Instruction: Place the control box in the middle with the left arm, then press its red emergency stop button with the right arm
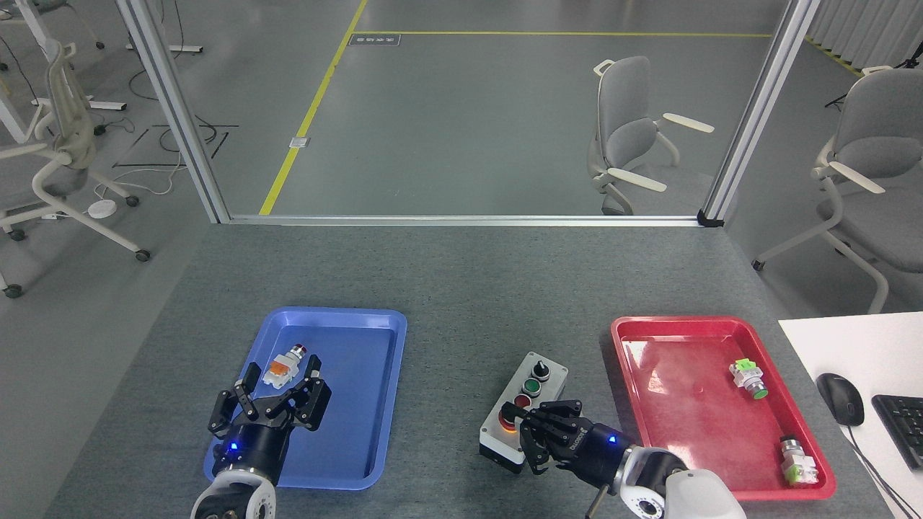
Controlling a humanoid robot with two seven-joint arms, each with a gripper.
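Note:
The control box (533, 387) lies on the grey tabletop (461, 303) between the two trays, right of centre, with a black knob, a green button and a small red button in a row. My right gripper (525, 427) comes in from the lower right, and its shut fingers rest on top of the red emergency stop button (508, 420). Only the left edge of that button shows. My left gripper (282, 380) hangs open over the near part of the blue tray (360, 404), holding nothing.
A small orange-and-white push-button (283, 366) lies in the blue tray just beyond my left fingertips. The red tray (678, 404) on the right holds two green push-buttons (748, 378). A white desk with mouse (840, 398) and keyboard (901, 425) adjoins the right edge.

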